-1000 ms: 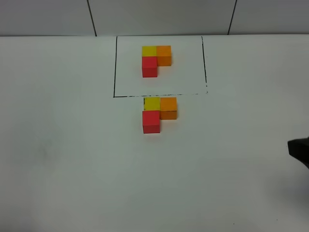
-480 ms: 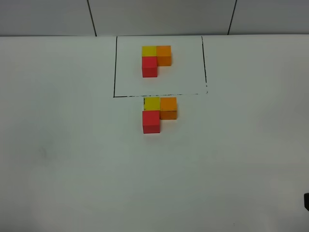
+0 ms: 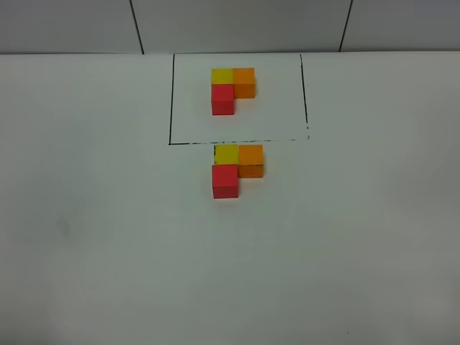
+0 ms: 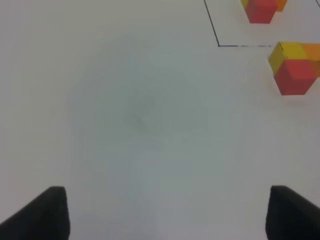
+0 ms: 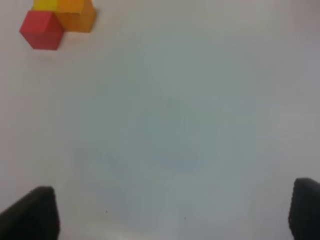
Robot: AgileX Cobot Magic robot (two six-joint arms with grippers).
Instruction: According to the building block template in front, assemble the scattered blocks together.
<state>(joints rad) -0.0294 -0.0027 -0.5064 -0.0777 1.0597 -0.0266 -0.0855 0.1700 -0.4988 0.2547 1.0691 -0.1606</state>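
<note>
Scattered blocks [image 3: 237, 169] sit joined on white table [image 3: 108, 237].

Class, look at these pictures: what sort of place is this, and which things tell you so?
Probably a robot test bench: a bare white tabletop, a thin black-lined rectangle framing a three-cube template, and a matching unframed yellow, orange and red cube cluster.

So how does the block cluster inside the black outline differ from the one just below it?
The building block template sits inside the black-lined rectangle; the assembled blocks lie outside it, just below its lower line. The template is farther from the robot, the assembled blocks nearer. Both share one L shape: yellow beside orange, red in front of yellow.
</note>
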